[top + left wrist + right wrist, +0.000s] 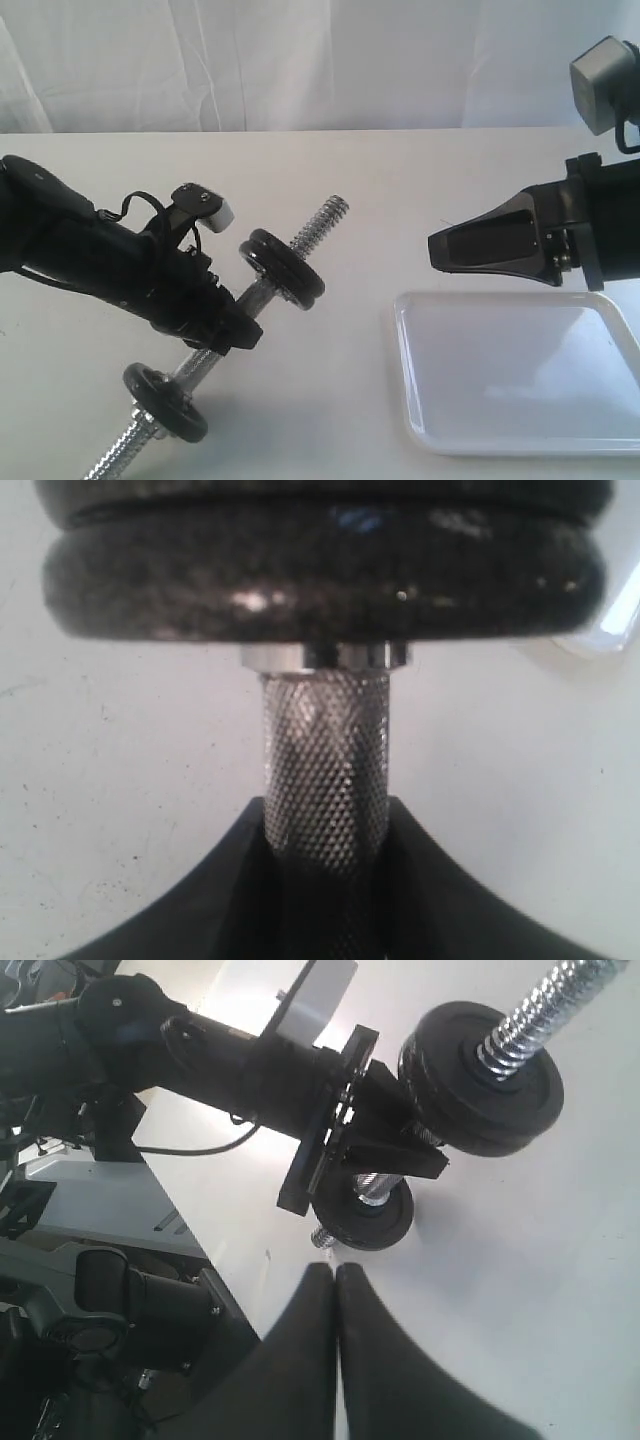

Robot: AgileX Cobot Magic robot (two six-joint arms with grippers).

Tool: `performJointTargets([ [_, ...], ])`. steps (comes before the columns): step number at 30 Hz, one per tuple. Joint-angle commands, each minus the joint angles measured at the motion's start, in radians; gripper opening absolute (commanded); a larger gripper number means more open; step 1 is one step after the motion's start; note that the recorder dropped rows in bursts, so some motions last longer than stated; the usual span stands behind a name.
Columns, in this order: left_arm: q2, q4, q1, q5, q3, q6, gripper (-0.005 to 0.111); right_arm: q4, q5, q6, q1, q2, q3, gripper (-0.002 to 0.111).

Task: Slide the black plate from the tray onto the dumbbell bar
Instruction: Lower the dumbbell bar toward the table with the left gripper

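Front edge: the short chrome steel dumbbell bar [260, 294] starts right here, its coarse threaded tip at the near-left and its line slanting away to the far right.
Near disc: a small round matte-black iron disc [165, 403] sits on the bar just behind that tip, its rim down on the white tabletop [330, 410].
Tray: over on the right, the glossy white rectangular plastic tray [420, 400] lies flat, well apart from the bar.
Left gripper: the left gripper [233, 335] is clamped on the knurled middle of the bar, one black finger on each side of it.
Black plate: and there it is, the black plate [520, 1090], threaded on the bar. It is the outer of two stacked discs, pressed against a matching black inner disc [320, 585] just past the left gripper.
Far end: bare threaded rod sticks out beyond the black plate.
Right gripper: the right gripper [438, 250] hangs over the tray's far rim, fingers pressed together with nothing between them.
Backdrop: white draped cloth [300, 60].
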Motion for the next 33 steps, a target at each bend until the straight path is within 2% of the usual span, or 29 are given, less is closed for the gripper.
performJointTargets([
  [1, -0.027, -0.186, 0.001, 0.099, -0.032, -0.066, 0.0, 0.001, 0.003, -0.019, -0.004, -0.01, 0.01, 0.0],
  [13, 0.037, -0.186, 0.001, 0.075, -0.032, -0.19, 0.0, 0.008, 0.003, -0.026, -0.004, -0.01, 0.01, 0.0],
  [26, 0.062, -0.18, 0.001, 0.081, -0.032, -0.194, 0.0, 0.012, 0.003, -0.026, -0.004, -0.01, 0.01, 0.0],
  [33, 0.062, -0.111, 0.001, 0.093, -0.032, -0.194, 0.0, 0.014, 0.003, -0.026, -0.004, -0.01, 0.01, 0.0],
])
